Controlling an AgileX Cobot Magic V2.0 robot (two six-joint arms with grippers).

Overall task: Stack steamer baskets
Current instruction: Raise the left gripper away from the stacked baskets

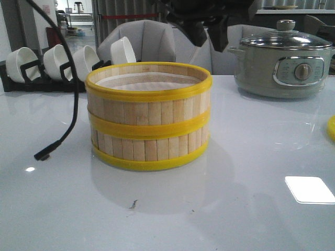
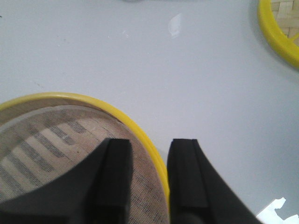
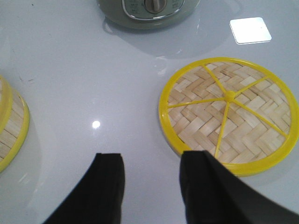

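Observation:
Two steamer baskets stand stacked in the middle of the table, with pale slats, yellow rims and a cloth liner inside the top one. In the left wrist view my left gripper is open and straddles the top basket's yellow rim; one finger is over the liner, the other outside. The rim looks thinner than the gap. The woven bamboo lid lies flat on the table to the right, only its edge showing in front. My right gripper is open and empty over bare table beside the lid.
A grey-green electric pot with a glass lid stands at the back right. White bowls sit in a black rack at the back left. A black cable hangs down left of the stack. A dark arm part is above the baskets.

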